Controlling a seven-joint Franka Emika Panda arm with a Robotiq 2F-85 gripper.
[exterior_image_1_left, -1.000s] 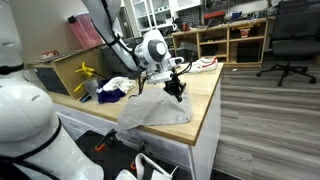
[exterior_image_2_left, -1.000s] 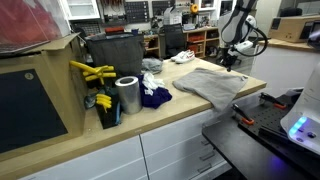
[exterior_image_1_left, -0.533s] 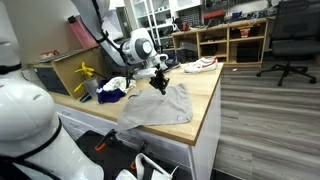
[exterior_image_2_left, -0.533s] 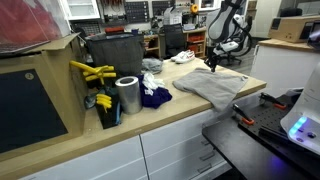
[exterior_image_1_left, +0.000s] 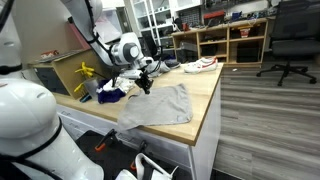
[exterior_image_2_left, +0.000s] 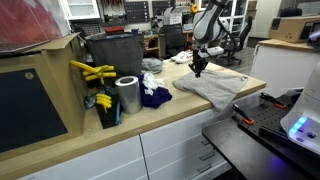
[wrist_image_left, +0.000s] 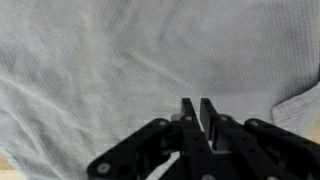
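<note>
A grey cloth (exterior_image_1_left: 160, 105) (exterior_image_2_left: 210, 87) lies spread flat on the wooden counter (exterior_image_1_left: 208, 110), one edge hanging over the front. My gripper (exterior_image_1_left: 146, 88) (exterior_image_2_left: 198, 71) points straight down over the cloth's far edge, close to its surface. In the wrist view the cloth (wrist_image_left: 100, 60) fills the picture beneath the gripper (wrist_image_left: 197, 102). The two black fingertips (wrist_image_left: 187, 108) stand close together with only a narrow gap, and nothing shows between them. Whether the tips touch the fabric cannot be told.
Beside the cloth lie a dark blue rag (exterior_image_2_left: 155, 97), a silver can (exterior_image_2_left: 127, 95), yellow tools (exterior_image_2_left: 92, 72) and a black bin (exterior_image_2_left: 115, 52). A pair of shoes (exterior_image_1_left: 203, 65) sits at the counter's far end. An office chair (exterior_image_1_left: 290, 40) stands on the floor beyond.
The gripper has swept across the cloth from one side edge to the far edge near the blue rag. The cloth lies as it did before. The fingertips have parted slightly.
</note>
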